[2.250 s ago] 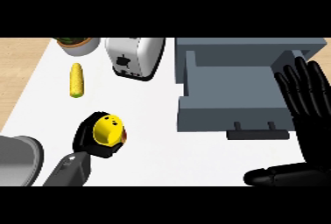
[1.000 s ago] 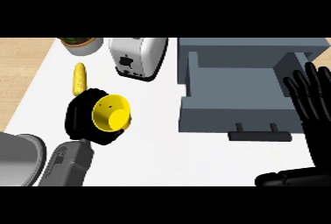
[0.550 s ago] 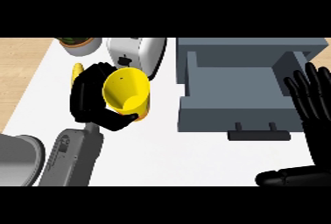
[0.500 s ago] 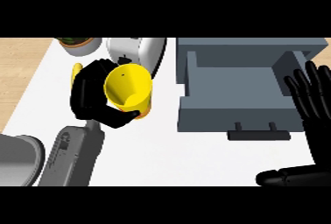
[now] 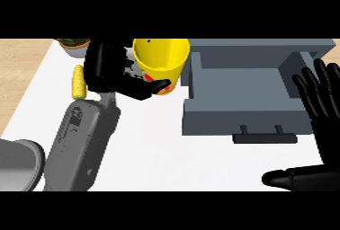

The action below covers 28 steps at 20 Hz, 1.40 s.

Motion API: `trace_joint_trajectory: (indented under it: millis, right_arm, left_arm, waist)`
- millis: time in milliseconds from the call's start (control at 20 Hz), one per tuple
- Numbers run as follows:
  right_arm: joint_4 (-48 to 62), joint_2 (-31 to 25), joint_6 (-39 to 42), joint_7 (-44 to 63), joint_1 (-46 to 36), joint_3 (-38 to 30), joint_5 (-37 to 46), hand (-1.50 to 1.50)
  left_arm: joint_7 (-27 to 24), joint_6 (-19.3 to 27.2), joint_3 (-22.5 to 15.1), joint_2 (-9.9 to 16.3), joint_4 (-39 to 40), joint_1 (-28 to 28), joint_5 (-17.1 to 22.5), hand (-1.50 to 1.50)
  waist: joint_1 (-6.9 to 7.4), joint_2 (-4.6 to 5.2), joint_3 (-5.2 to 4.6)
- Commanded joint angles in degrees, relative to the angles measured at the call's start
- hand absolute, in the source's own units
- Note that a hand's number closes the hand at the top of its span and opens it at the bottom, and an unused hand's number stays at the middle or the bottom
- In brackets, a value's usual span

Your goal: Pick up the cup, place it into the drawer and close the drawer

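A yellow cup (image 5: 159, 60) is held up above the counter at the view's upper middle, its mouth tilted toward me. My left hand (image 5: 113, 74) is curled round it, thumb across its lower side. The cup hangs just left of the open grey drawer (image 5: 199, 117), whose inside shows nothing in it and whose dark handle (image 5: 264, 135) faces me. My right hand (image 5: 322, 108) stands open at the right edge, fingers up, beside the drawer's right wall.
A corn cob (image 5: 78, 82) lies on the white counter at the left. A potted plant (image 5: 74, 43) sits at the back left. A grey pot's rim (image 5: 19, 164) shows at the lower left. My left hand hides the toaster.
My left hand has lifted the cup from the counter's left and carried it up and rightward toward the drawer. The right hand has stayed still.
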Motion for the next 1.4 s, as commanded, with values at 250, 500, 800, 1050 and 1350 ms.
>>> trace_joint_trajectory:
  millis: [250,500,800,1050,1350]
  right_arm:
    - [-3.25,2.13,-2.2,1.8,1.67,2.8,2.31,-1.5]
    - [2.64,0.1,-0.16,-0.02,-2.51,0.97,1.25,-1.5]
    - [3.89,2.09,-0.92,-2.68,-0.46,2.69,3.7,-1.5]
    - [5.0,0.56,1.38,-3.63,-1.02,0.83,0.82,-1.5]
    - [3.42,0.89,0.58,-3.43,-0.91,0.93,1.44,-1.5]
  left_arm:
    - [8.28,7.55,-2.28,-0.33,6.29,-14.05,-1.61,1.5]
    - [6.57,8.35,-4.19,-0.33,14.39,-18.51,-1.85,1.5]
    - [3.31,13.3,-6.49,-0.33,25.29,-25.46,2.73,1.5]
    - [-6.52,13.29,-6.6,-0.33,40.66,-31.25,7.04,1.5]
    - [-7.94,15.03,-14.94,-0.33,46.14,-32.31,14.09,1.5]
  waist:
    - [-0.34,-0.05,0.0]
    - [-0.2,0.11,0.01]
    - [-0.66,0.19,0.01]
    - [-2.11,0.69,0.03]
    - [-2.55,0.62,0.04]
